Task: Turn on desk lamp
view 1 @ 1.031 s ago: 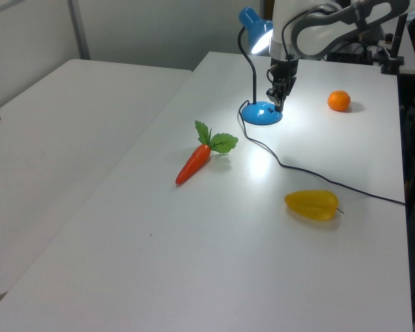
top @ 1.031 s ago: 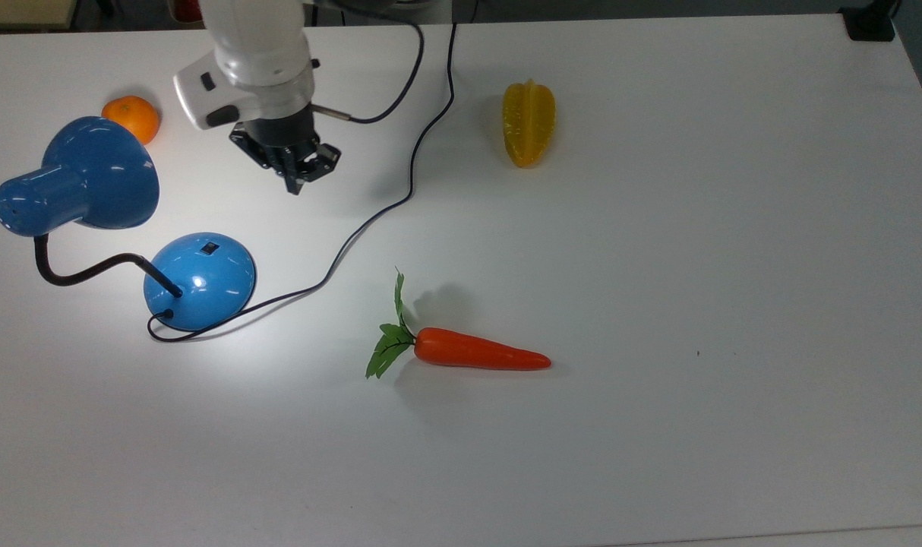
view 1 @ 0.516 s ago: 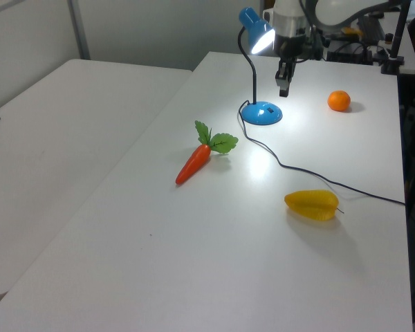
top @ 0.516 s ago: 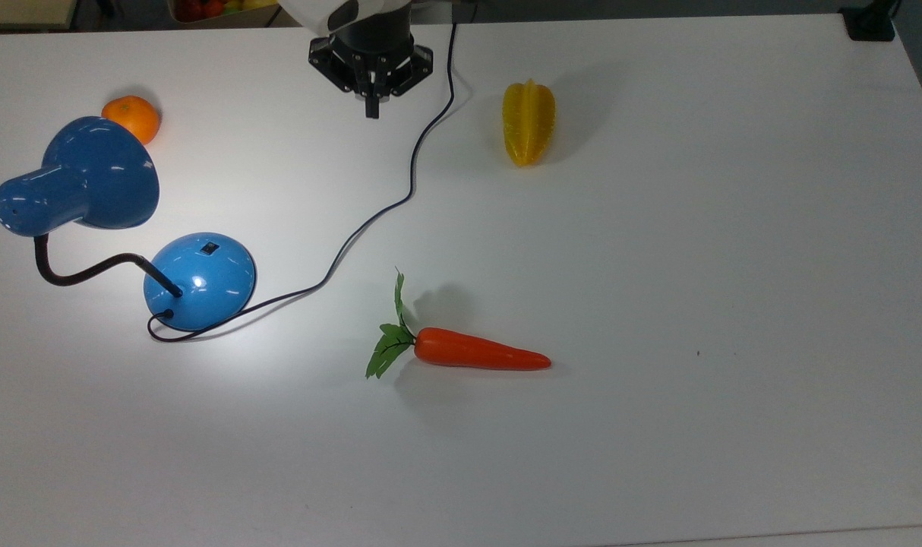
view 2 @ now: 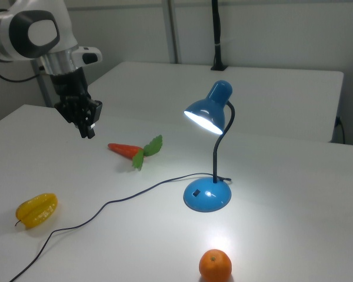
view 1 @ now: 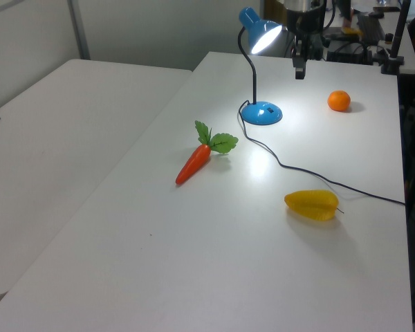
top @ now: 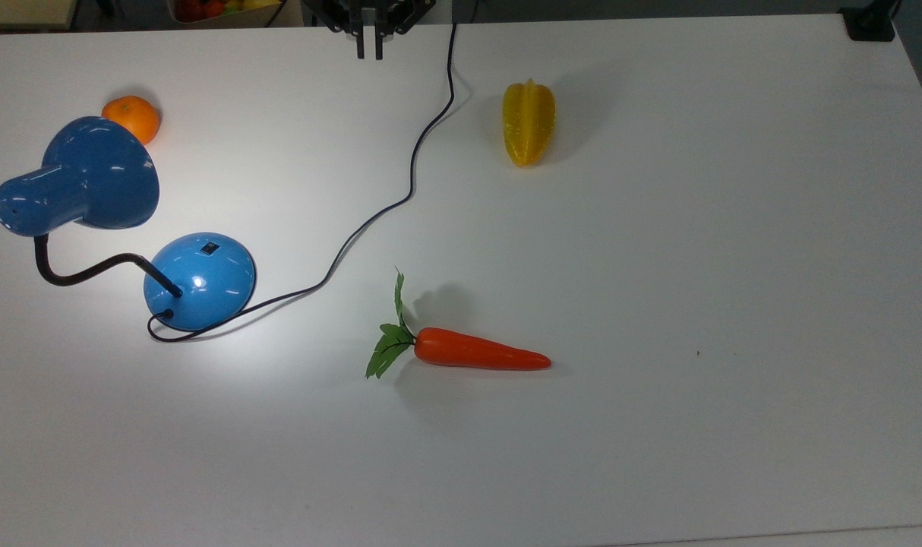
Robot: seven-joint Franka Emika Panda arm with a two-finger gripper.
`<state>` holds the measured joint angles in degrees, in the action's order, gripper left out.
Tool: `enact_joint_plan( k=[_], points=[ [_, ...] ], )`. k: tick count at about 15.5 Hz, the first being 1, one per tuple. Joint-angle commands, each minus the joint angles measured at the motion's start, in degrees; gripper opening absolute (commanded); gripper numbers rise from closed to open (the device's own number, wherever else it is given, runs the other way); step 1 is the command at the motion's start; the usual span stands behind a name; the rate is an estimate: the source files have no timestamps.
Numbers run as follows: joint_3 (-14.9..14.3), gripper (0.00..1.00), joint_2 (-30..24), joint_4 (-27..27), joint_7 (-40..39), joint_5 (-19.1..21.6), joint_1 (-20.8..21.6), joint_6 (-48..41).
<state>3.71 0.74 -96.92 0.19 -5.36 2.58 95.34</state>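
Desk lamp (top: pixel 200 279) stands on the white table (top: pixel 658 266), at the top view's left. Shade (view 2: pixel 207 111) is lit; a bright pool of light falls on the table below it, around the domed base (view 2: pixel 207 195). Small black switch (top: pixel 210 247) sits on top of the base. Black cord (top: pixel 400 175) runs from the base across the table to the far edge in the top view.

Hand (top: pixel 369 47) hangs above the table at the top edge of the top view, well apart from the lamp. Its 2 fingers are nearly together with a narrow gap, gripping nothing.

Other items on the table: orange (top: pixel 131 118) just beside the shade in the top view, yellow starfruit (top: pixel 528 123), carrot (top: pixel 468 352) with green leaves.
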Motion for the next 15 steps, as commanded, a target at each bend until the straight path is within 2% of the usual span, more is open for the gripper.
enact_joint_plan(
  k=[1, 2, 4, 5, 6, 7, 15],
  points=[
    [-1.2, 0.43, 0.0, 3.6, -1.1, 1.3, 0.1, -4.5],
    [-1.3, 0.56, -0.2, 3.8, -1.1, 1.3, -0.1, -4.6],
    [-1.4, 0.64, -0.2, 4.0, -1.4, 1.2, -0.5, -4.6],
    [-1.4, 0.83, -0.4, 4.0, -1.5, 1.2, -0.5, -4.6],
    [-1.5, 0.97, -0.8, 3.9, -1.5, 1.2, -0.5, -4.6],
    [-1.9, 1.00, -1.1, 3.9, -1.5, 1.2, -0.5, -4.6],
    [-1.9, 1.00, -1.3, 3.9, -1.1, 1.1, -0.3, -5.1]
  ],
)
